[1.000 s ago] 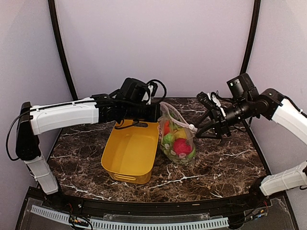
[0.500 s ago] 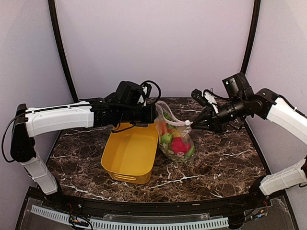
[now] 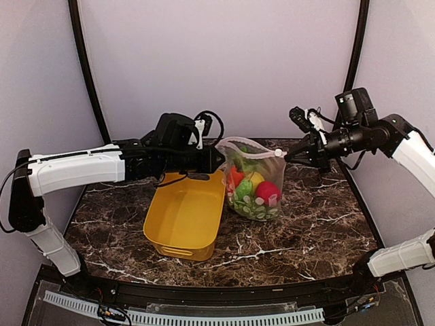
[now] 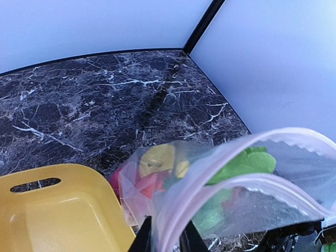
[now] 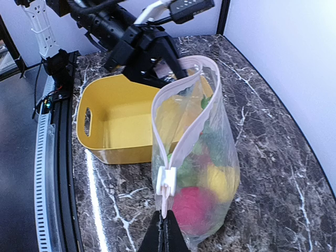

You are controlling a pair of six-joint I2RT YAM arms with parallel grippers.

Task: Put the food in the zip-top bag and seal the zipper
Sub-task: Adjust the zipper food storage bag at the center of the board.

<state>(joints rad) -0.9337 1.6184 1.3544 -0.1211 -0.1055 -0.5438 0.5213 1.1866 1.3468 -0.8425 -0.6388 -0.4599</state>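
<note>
**Between our two grippers, a filled bag with its mouth open**

Nearest our bases sits the yellow tub (image 3: 182, 221) on the marble table (image 3: 319, 231). Just beside it on the right, the zip-top bag (image 3: 270, 170) touches down there with the food (image 3: 267, 192) piled inside. Farther back, our left gripper (image 3: 219, 158) is opening at the left end of the bag's mouth. Our right gripper (image 3: 286, 155) is clamped on the zipper (image 3: 255, 155) at its white slider end. The mouth is stretched between them, its two strips apart.

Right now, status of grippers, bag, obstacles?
Left gripper opening at bag corner; right gripper shut on zipper end. Bag between them, food inside, mouth open. Tub beside bag, not blocking.
</note>
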